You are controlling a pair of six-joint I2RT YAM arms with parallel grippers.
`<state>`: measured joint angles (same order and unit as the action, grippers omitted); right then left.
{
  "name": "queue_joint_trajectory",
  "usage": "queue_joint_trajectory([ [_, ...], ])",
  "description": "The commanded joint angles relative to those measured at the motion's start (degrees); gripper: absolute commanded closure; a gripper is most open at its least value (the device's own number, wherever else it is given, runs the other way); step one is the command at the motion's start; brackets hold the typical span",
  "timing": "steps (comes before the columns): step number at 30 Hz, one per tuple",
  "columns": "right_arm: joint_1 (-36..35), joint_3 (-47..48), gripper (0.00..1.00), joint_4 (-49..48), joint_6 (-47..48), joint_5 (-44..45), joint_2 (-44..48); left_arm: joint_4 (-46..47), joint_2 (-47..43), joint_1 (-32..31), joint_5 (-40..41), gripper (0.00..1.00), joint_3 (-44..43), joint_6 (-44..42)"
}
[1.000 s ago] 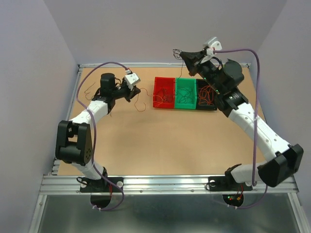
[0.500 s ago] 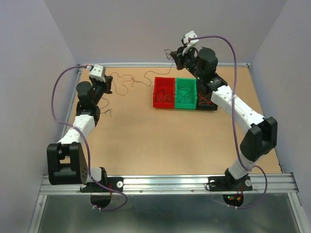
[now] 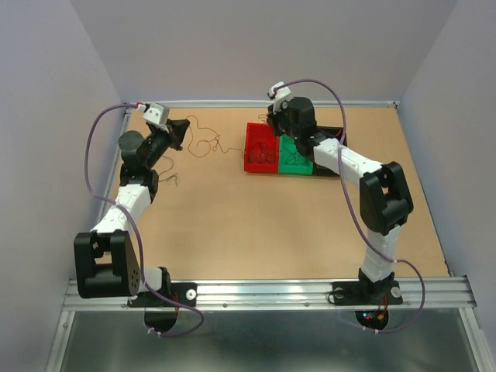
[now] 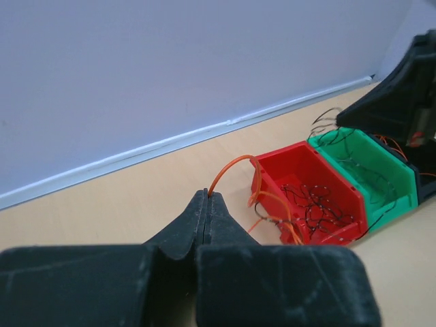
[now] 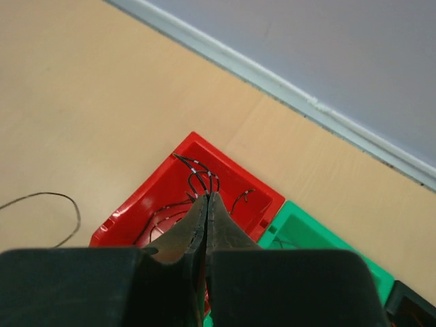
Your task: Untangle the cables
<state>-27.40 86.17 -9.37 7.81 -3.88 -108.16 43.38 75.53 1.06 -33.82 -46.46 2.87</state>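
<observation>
My left gripper (image 3: pixel 181 129) is at the back left of the table, shut on a thin red-orange cable (image 4: pixel 230 163). That cable arcs out of the tips of my left gripper (image 4: pixel 206 194) toward the red bin (image 4: pixel 272 172). More curly cables (image 3: pixel 204 144) trail across the table between that gripper and the bin. My right gripper (image 3: pixel 273 122) hangs over the red bin's back end, shut on black cables (image 5: pixel 195 174) that stick out past its tips (image 5: pixel 207 196). Black cables also lie tangled inside the red bin (image 4: pixel 317 208).
The red bin (image 3: pixel 260 164), the green bin (image 3: pixel 294 167) and a black bin (image 3: pixel 333 170) stand in a row at the back middle. A few loose strands (image 3: pixel 172 180) lie by the left arm. The back wall rail (image 5: pixel 286 92) runs close behind the bins.
The left gripper swung out to the back left, then tipped right toward the bins. The right gripper moved left and down, from above the green bin to over the red bin.
</observation>
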Motion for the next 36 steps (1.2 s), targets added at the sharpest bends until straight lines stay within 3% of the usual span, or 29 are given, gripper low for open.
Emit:
queue_joint_trajectory([
  [1,0.2,2.4,0.99,4.3,0.6,-4.6,-7.9,3.7,-2.6,-0.9,-4.8,1.0,-0.1,0.1],
  [7,-1.5,13.6,0.99,19.1,2.1,-3.4,-20.0,0.5,-5.5,-7.1,-6.3,1.0,0.3,-6.2],
  [12,-1.4,13.5,0.99,23.9,0.0,-4.1,-20.9,-3.6,-7.1,-13.1,-3.1,1.0,0.1,-11.1],
  [15,-1.3,10.8,0.99,23.9,-0.3,-6.1,-17.8,-4.3,-6.2,-14.9,-2.7,1.0,-1.3,-9.8],
  [19,-1.2,8.4,0.82,23.7,-0.4,-10.2,-11.7,-4.7,-4.4,-17.0,-3.9,1.0,-5.8,-6.6],
  [22,-0.6,6.6,0.48,23.1,-0.6,-10.3,-6.6,-5.6,-2.2,-19.9,-0.3,1.0,-8.9,-6.6],
  [26,1.3,1.9,0.19,19.1,-0.3,-13.3,0.6,-8.3,2.6,-22.3,2.4,1.0,-13.9,-7.1],
  [31,3.9,-6.3,0.11,11.8,-1.1,-15.1,8.2,-9.7,11.1,-22.8,6.2,1.0,-21.7,-4.6],
  [34,5.0,-8.7,0.11,7.9,-1.3,-18.0,10.2,-10.6,14.6,-22.7,7.0,1.0,-25.9,-4.4],
  [36,5.4,-11.7,0.16,4.9,-1.2,-20.2,11.0,-10.8,17.6,-22.8,7.1,1.0,-27.7,-3.7],
])
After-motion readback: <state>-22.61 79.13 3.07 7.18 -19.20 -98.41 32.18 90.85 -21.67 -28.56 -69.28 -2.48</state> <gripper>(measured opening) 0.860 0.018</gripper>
